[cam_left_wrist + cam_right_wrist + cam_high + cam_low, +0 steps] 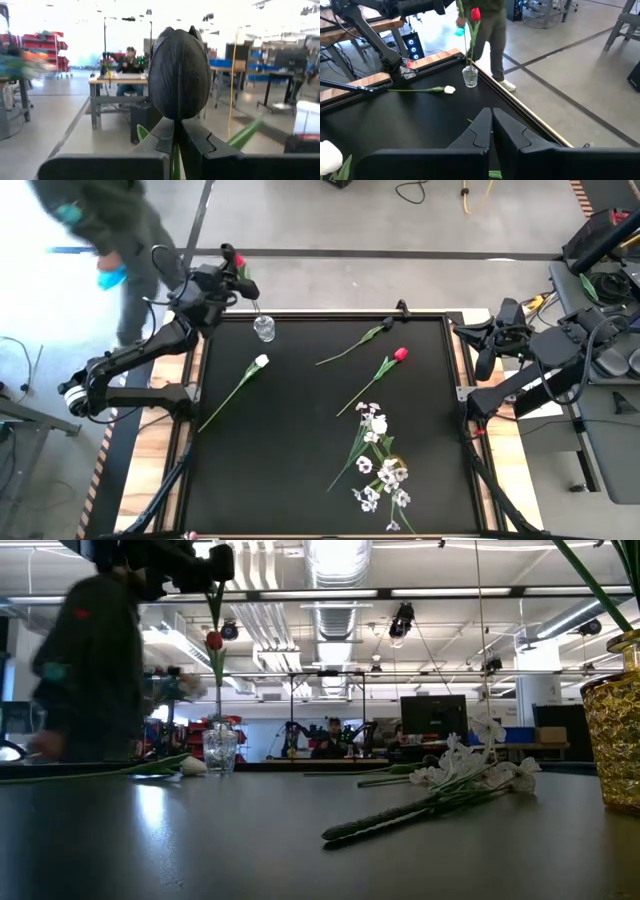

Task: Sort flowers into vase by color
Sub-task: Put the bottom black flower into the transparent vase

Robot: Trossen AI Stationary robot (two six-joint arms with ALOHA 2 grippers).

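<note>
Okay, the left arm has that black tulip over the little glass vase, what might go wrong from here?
The small glass vase stands close to the table's edge, so a nudge from the stem might tip it off. The left gripper holds the black tulip high, near its head, so the long stem may sway.

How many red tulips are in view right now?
2. One stands in the glass vase near the mat's far left corner, by the left gripper. One lies on the mat right of centre. The right gripper waits at the right edge. Others may be hidden.
</note>
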